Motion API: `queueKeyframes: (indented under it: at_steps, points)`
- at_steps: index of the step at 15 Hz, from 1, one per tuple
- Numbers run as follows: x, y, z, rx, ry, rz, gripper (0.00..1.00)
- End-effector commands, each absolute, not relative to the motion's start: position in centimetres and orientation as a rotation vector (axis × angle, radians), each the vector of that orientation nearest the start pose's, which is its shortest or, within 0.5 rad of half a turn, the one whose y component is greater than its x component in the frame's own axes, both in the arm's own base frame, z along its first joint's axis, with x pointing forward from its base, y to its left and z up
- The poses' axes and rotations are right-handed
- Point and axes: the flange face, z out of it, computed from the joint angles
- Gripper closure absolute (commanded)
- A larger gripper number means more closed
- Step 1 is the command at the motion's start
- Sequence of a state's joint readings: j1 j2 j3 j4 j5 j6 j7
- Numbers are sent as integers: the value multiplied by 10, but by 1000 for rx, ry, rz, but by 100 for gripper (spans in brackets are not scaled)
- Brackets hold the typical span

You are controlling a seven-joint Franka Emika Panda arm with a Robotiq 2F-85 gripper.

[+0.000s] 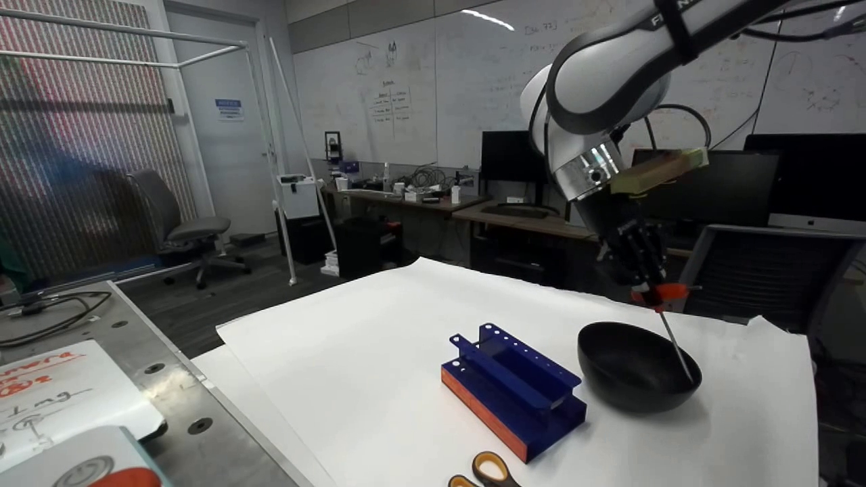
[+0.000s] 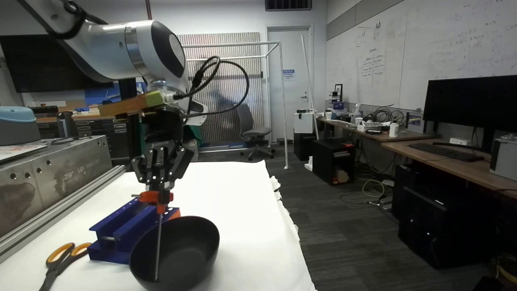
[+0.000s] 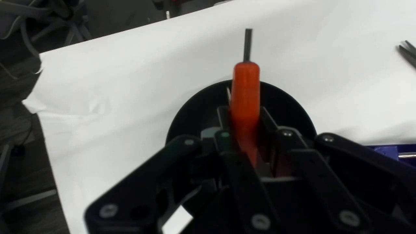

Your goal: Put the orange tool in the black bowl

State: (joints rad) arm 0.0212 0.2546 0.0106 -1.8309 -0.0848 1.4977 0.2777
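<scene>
The orange tool has an orange-red handle [image 1: 671, 291] and a thin pale shaft that points down into the black bowl [image 1: 629, 372]. My gripper [image 1: 651, 295] is shut on the handle, above the bowl's rim. In an exterior view the handle [image 2: 149, 197] sits between the fingertips [image 2: 163, 195], and the shaft tip shows against the inside of the bowl [image 2: 192, 246]. I cannot tell whether the tip touches it. In the wrist view the handle [image 3: 246, 87] is between the fingers [image 3: 244, 122], with the bowl [image 3: 198, 107] below; the fingers hide part of the bowl.
A blue rack with an orange base [image 1: 514, 392] stands close beside the bowl and also shows in an exterior view [image 2: 121, 230]. Scissors with orange-lined handles [image 2: 60, 258] lie near the rack. White paper [image 1: 352, 352] covers the table; a metal block [image 2: 52, 173] borders it.
</scene>
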Motion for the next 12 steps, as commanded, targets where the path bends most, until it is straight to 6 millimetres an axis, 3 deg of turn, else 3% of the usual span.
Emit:
queueKeyframes:
  at_steps: [1,7,8,9,10,12]
  points:
    - [563,15,356,-3067,352,920,95]
    - [577,18,347,-2989,377,871,89]
    - [579,18,347,-2983,381,862,72]
    - [580,17,346,-2974,390,860,77]
    - [581,16,346,-2962,396,862,51]
    - [583,13,345,-2946,424,866,42]
